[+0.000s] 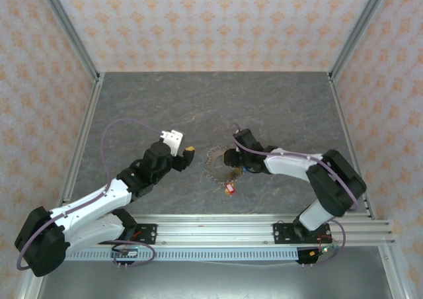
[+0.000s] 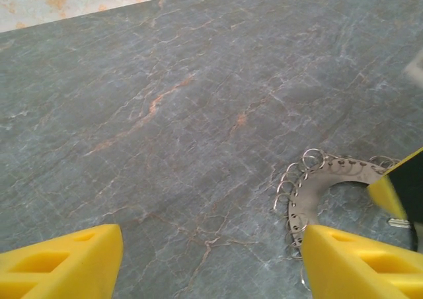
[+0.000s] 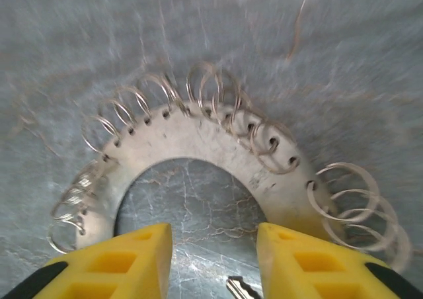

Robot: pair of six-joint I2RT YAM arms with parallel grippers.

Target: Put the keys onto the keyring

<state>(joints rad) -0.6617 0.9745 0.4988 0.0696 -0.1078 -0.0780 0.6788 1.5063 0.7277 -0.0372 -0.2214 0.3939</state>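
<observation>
Grey veined stone for the surface [image 1: 165, 100], boxed in by aluminium rails [image 1: 264, 227] and peach patterned walls [image 1: 211, 21].

At far left, left arm [image 1: 86, 210], white and black, slanting up toward the middle. At its tip, left hand [image 1: 183, 147], released. From its own wrist camera, 2 yellow fingers [image 2: 66, 262] spread wide, bare stone between them, nothing grasped. Hovering over the stone.

Just right of that hand, the keyring [image 1: 217, 163], lying flat near the middle of the surface. Flat grey metal band, large open centre, outer edge punched with holes and threaded with many small wire loops [image 3: 205, 87]. Clear of the left hand, just beyond 1 of its fingers in the left wrist view.

At the ring's near right edge, 1 red key [image 1: 230, 188], on the stone just outside the rim. Attached or loose, cannot tell.

Next, right hand [image 1: 229, 159], over the ring's right side, pointing left. From the right wrist camera, yellow fingers [image 3: 132, 262] parted, released, with the ring's open centre and stone visible in the gap. Low in that gap, silver tip of a key blade [image 3: 239, 289], touching neither finger as far as can be seen, head colour hidden. Inner edge of the band arcing just beyond both fingertips.

At far right, right arm [image 1: 330, 180], folded back to its base on the near rail.
</observation>
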